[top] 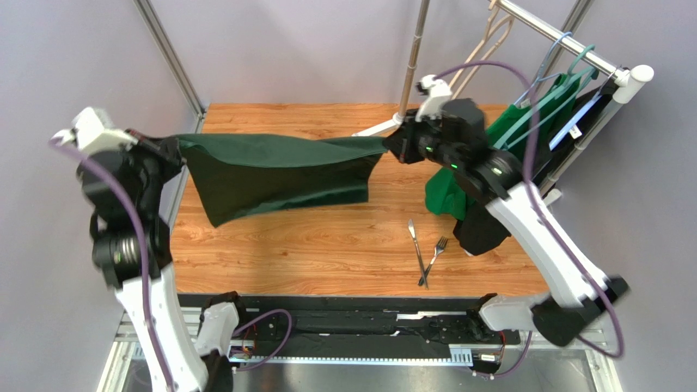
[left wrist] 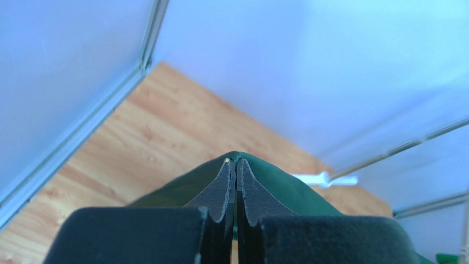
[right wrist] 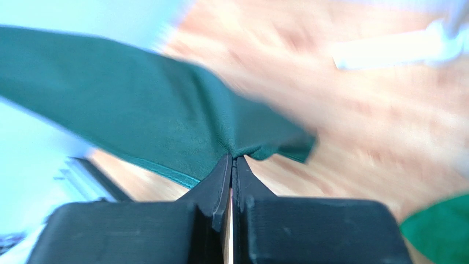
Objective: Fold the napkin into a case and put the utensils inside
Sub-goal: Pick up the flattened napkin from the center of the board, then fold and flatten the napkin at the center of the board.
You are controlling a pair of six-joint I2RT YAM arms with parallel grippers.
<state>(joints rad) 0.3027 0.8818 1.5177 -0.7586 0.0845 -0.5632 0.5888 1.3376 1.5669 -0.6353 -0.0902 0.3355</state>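
Both grippers (left wrist: 236,162) (right wrist: 232,159) tight on napkin (top: 278,175)

A wood-grain counter (top: 327,245) sat between plain pale grey walls (top: 311,49), evenly lit. A slanted metal post (top: 170,55) rose from the counter's far left corner. On its right side stood a clothes rack (top: 564,39) with a white foot (top: 372,127), carrying a bright green garment (top: 442,200) on a teal hanger (top: 582,57).

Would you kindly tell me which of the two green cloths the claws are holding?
The dark green napkin, stretched in the air between the left claw and right claw; the brighter green garment hangs on the rack at the right.
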